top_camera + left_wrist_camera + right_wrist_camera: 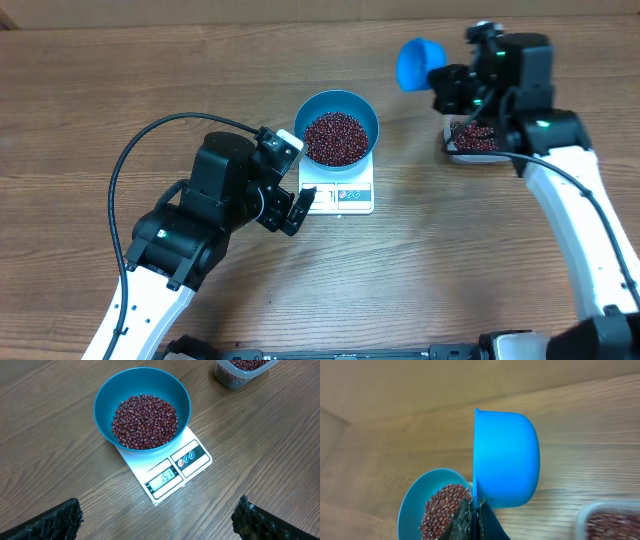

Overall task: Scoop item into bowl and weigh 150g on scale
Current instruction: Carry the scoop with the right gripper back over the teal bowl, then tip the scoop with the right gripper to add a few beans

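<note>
Scale [196, 463] reads 151 — beans [145, 420] in bowl [104, 397], L jaws spread, R jaws clamping scoop [507, 460]

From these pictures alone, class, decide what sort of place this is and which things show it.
Probably a robotics lab bench, not a kitchen: a left arm and right arm work at a plain wooden table, where a scale carries a bowl of beans for weighing.

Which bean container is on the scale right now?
The round blue bowl sits on the white scale. The clear tub stands apart from it, and the scoop is held in the right gripper.
</note>
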`<action>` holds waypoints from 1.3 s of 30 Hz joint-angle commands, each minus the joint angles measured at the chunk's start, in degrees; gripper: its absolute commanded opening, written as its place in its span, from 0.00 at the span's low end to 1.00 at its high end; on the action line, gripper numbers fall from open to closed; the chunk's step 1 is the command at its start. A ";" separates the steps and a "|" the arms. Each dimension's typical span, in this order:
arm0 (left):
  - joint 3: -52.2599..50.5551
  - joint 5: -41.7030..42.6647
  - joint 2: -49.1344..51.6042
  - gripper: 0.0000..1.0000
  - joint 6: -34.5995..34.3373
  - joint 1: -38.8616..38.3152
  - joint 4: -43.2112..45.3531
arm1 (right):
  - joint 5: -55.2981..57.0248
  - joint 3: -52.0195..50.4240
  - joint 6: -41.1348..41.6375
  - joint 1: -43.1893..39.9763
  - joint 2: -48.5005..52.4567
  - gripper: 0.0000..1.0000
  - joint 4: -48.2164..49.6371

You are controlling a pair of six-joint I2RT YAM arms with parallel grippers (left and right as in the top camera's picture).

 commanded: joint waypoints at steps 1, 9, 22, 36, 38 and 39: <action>-0.24 0.85 0.11 1.00 1.14 0.20 0.04 | -0.57 0.09 -1.64 -2.67 -2.95 0.04 -1.33; -0.24 0.83 0.11 0.99 1.11 0.20 0.04 | -10.34 0.09 -5.16 -3.91 -3.17 0.04 -2.89; -0.24 0.85 0.11 1.00 1.11 0.20 0.04 | -10.62 0.07 -17.42 8.83 -1.29 0.04 -3.34; -0.24 0.83 0.13 0.99 1.11 0.20 0.04 | 9.27 0.02 -22.97 18.86 7.41 0.04 -5.03; -0.24 0.85 0.13 1.00 1.11 0.20 0.04 | 9.27 0.02 -22.95 18.86 8.44 0.04 -4.70; -0.24 0.85 0.15 0.99 1.11 0.20 0.04 | 9.29 0.02 -22.95 18.86 8.94 0.04 -4.48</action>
